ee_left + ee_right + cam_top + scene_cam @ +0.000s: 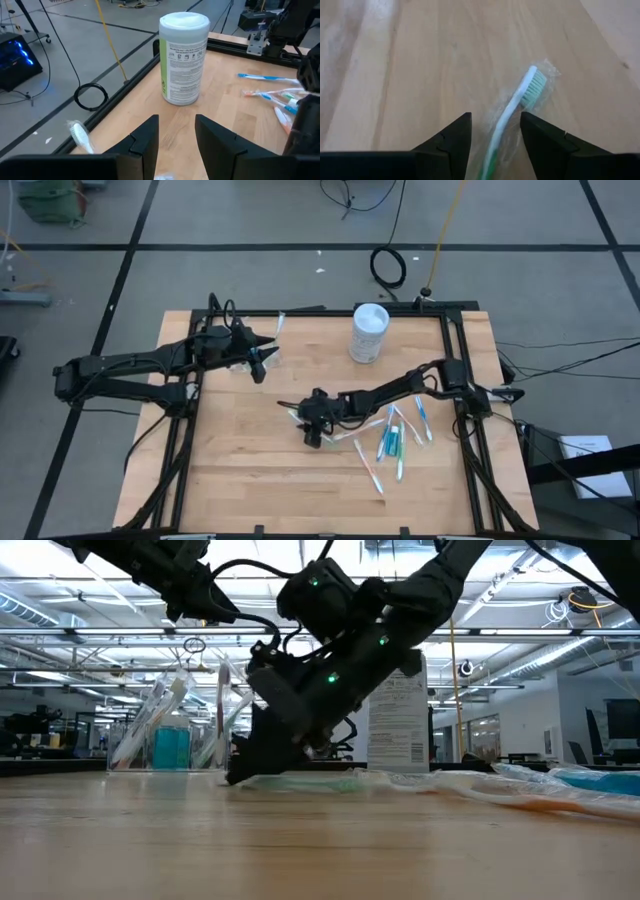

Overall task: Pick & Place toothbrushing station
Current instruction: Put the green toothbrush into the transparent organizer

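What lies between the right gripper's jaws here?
A wrapped, green-bristled toothbrush lies on the table between the right gripper's open jaws, as the right wrist view shows.
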Controlling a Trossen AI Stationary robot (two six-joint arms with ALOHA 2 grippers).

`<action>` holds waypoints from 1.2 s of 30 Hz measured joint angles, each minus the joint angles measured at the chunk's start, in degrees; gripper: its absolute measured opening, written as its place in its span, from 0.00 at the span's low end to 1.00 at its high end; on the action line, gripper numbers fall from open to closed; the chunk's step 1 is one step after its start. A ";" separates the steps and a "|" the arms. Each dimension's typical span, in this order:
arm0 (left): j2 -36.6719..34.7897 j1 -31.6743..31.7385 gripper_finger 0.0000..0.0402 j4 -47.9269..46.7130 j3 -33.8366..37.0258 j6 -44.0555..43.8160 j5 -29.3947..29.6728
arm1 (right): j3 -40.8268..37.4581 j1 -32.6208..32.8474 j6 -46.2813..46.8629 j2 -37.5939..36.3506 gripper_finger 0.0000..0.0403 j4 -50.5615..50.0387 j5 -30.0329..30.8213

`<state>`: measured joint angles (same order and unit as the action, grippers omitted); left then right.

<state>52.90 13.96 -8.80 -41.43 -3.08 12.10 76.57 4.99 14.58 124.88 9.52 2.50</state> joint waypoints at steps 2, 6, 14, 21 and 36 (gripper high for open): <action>0.00 -0.01 0.33 0.01 0.00 -0.09 0.00 | 0.07 0.00 -0.53 0.45 0.39 -0.27 -0.25; 0.00 0.00 0.33 0.00 0.00 -0.17 0.00 | 0.00 -0.21 -0.73 0.52 0.30 -0.24 -0.27; 0.00 -0.06 0.33 -0.13 0.00 -0.21 -0.07 | -0.37 -1.57 -1.02 -2.93 0.03 -2.21 -1.39; 0.00 -0.24 0.33 -0.61 0.00 -0.18 -2.08 | -0.38 -1.60 -5.10 -10.12 0.05 -3.39 -1.22; 9.48 -5.49 0.33 4.55 0.00 -4.39 -13.29 | -4.79 1.98 -24.13 -27.38 0.03 -12.69 33.52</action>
<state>62.39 8.46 -4.25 -41.43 -7.47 -1.19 71.78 6.98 -9.54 97.50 -3.16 36.02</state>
